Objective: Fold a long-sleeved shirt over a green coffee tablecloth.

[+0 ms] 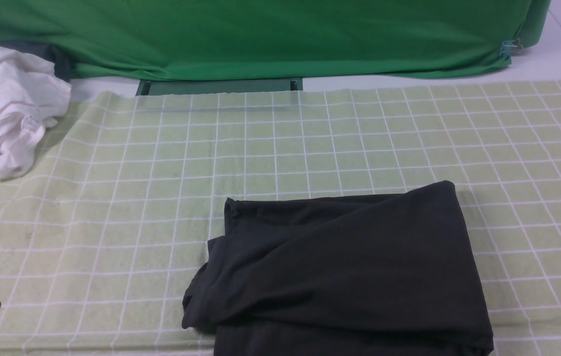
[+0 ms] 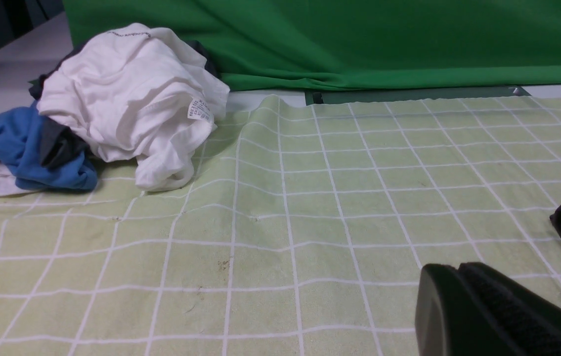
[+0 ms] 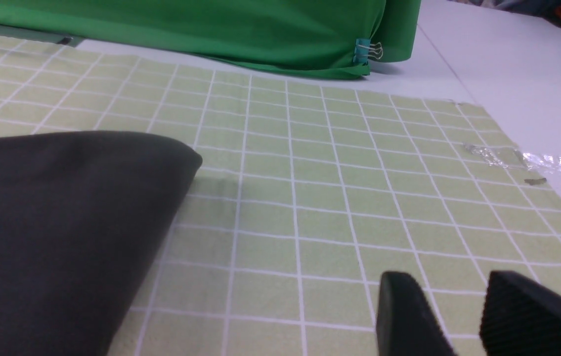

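Black long-sleeved shirt (image 1: 349,272) sits folded up on the green checked tablecloth (image 1: 112,207), near edge, right of middle. Left gripper (image 2: 458,277) is pinched closed on nothing; right gripper (image 3: 458,296) has a gap between its fingers, holding nothing, just beside the shirt.

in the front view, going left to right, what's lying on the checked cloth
crumpled white garment with a small label → folded black knit long-sleeved shirt, both on the pale yellow-green grid tablecloth
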